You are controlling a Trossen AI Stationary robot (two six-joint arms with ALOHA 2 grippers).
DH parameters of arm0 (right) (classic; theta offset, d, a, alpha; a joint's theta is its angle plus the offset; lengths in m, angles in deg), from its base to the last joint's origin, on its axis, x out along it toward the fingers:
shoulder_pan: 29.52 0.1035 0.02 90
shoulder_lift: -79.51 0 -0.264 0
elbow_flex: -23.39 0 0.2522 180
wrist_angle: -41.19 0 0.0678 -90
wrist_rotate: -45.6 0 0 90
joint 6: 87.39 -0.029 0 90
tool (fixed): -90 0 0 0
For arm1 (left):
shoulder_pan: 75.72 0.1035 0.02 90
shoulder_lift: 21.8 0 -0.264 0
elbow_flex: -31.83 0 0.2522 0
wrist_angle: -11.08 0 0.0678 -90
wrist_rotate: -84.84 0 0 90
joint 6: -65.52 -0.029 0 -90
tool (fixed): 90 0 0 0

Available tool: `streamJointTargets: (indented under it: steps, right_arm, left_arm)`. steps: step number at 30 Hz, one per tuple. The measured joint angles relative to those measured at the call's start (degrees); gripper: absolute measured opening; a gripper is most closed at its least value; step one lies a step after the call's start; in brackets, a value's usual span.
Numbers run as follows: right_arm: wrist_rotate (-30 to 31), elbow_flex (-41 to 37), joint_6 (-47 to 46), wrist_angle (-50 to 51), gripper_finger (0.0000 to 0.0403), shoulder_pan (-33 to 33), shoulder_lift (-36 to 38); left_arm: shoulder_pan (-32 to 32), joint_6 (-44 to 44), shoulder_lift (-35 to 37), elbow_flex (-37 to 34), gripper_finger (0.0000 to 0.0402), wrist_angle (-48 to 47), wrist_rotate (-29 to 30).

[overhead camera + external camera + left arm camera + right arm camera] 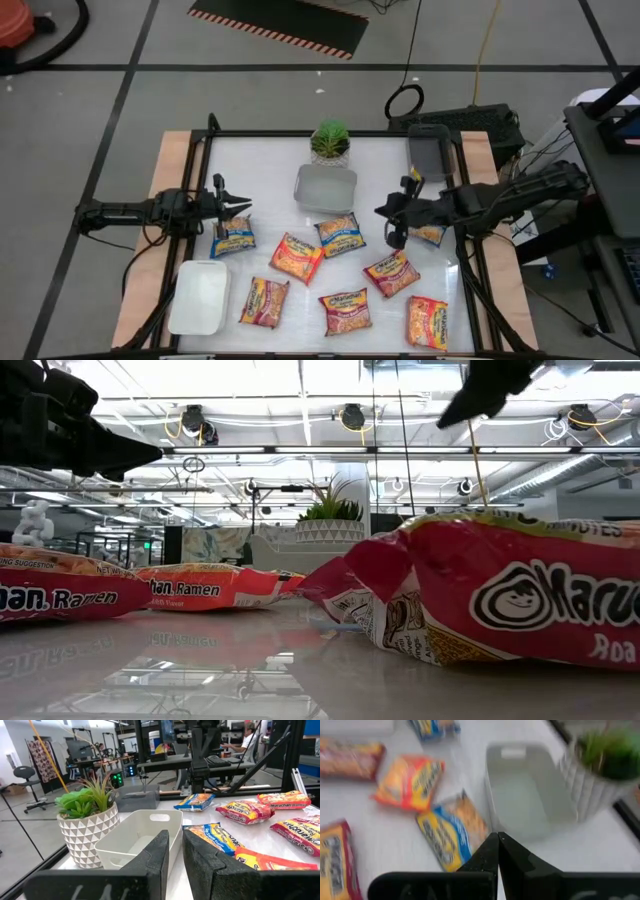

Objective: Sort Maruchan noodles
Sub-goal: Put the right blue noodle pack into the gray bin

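The grey tray, a smooth round-cornered plastic tub, sat mid-table and serves as the landmark here. Behind it stood a spiky green plant in a white faceted pot. The Maruchan noodles, flat crinkly plastic packets, lay scattered in front of the tray: a blue-white one just before it, an orange one beside that, another blue-white one off to the tray's left, and redder ones nearer the front edge. A flat white tray lay far to the front left. The left gripper hovered left of the grey tray, its foam-padded fingers narrowly apart, holding nothing. The right gripper hovered right of the tray, its fingers pressed together, empty.
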Motion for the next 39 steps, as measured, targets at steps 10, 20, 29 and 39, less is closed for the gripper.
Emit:
streamJointTargets:
  steps: [10,20,29,39]
  right_arm:
    - [-0.27,0.79,-4.43,6.94,0.0029,0.58,-3.26]
    - [-1.97,-7.52,-0.53,5.7,0.015,0.58,-4.0]
    - [-7.8,-13.58,-1.55,2.24,0.0159,0.14,-3.98]
    - [-8.0,-16.62,-2.91,2.13,0.015,0.21,-3.98]
  left_arm:
    - [0.0,-0.27,0.0,-0.07,0.006,0.9,0.13]
    - [-0.01,-0.31,0.0,-0.09,0.006,1.33,0.11]
    - [-0.01,-0.31,0.0,-0.09,0.006,1.38,0.2]
    - [0.0,-0.28,0.0,-0.09,0.006,1.42,0.37]
